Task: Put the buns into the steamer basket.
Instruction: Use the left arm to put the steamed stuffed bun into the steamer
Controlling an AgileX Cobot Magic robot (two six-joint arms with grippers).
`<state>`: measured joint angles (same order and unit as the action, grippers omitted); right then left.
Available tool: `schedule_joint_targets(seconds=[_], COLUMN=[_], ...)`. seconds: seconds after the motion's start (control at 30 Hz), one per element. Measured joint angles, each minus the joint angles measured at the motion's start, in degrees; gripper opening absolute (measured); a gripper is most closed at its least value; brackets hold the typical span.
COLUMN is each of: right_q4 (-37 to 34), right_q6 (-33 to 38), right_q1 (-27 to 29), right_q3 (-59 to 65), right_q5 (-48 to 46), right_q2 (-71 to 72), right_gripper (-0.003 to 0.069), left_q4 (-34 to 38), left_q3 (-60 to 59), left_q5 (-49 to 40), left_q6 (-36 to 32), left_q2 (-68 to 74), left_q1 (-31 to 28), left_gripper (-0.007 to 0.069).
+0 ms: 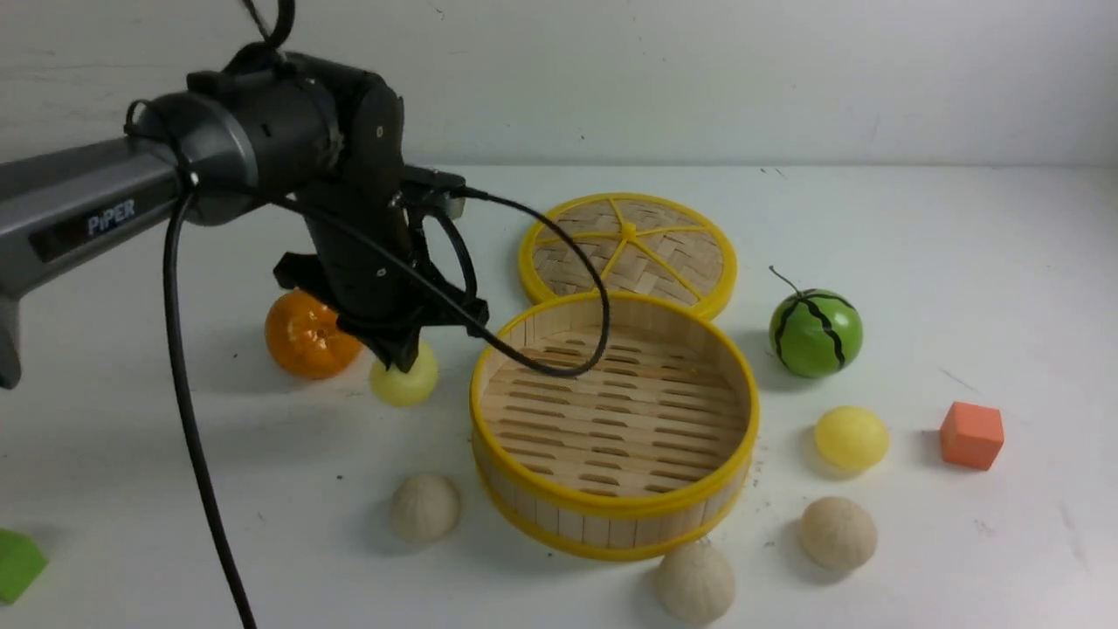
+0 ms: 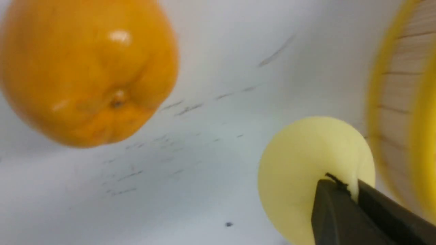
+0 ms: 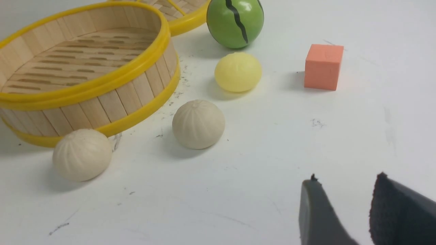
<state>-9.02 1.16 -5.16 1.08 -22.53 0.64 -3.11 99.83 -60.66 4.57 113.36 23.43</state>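
White tabletop (image 1: 961, 262), scuffed with dark specks; plain white wall (image 1: 699, 79) behind; soft shadows.

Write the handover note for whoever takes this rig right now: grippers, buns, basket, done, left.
Left gripper: shut on a pale yellow bun between tangerine and steamer basket, already lifted off the table.
Right gripper: open, empty, above the table.
Steamer basket empty; lid lies behind it.
On the table around it: left beige bun, front beige bun, right beige bun, second yellow bun.
Done: nothing in. Left: all five buns.
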Motion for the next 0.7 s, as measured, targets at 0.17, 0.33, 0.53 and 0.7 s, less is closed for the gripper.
schedule_joint_targets(seconds=[0.17,0.33,0.53,0.7], right_q4=[0.0,0.0,0.0,0.0], right_q6=[0.0,0.0,0.0,0.0], right_q1=[0.0,0.0,0.0,0.0], right_q3=[0.0,0.0,0.0,0.0], right_q5=[0.0,0.0,0.0,0.0], right_q2=[0.0,0.0,0.0,0.0], right_gripper=[0.0239,0.0239,0.0239,0.0239], left_q4=[2.2,2.1,-2.6,-4.8], left_q3=[5.8,11.7,19.6,22.4], left_q5=[0.7,2.1,0.9,-0.6], left_q6=[-1.5,-1.7,-0.1,1.4], left_q2=[0.5,7.7,17.5,18.9], left_q1=[6.6,8.1,7.5,7.3], left_gripper=[-0.0013,-0.0013,-0.0004,0.0067])
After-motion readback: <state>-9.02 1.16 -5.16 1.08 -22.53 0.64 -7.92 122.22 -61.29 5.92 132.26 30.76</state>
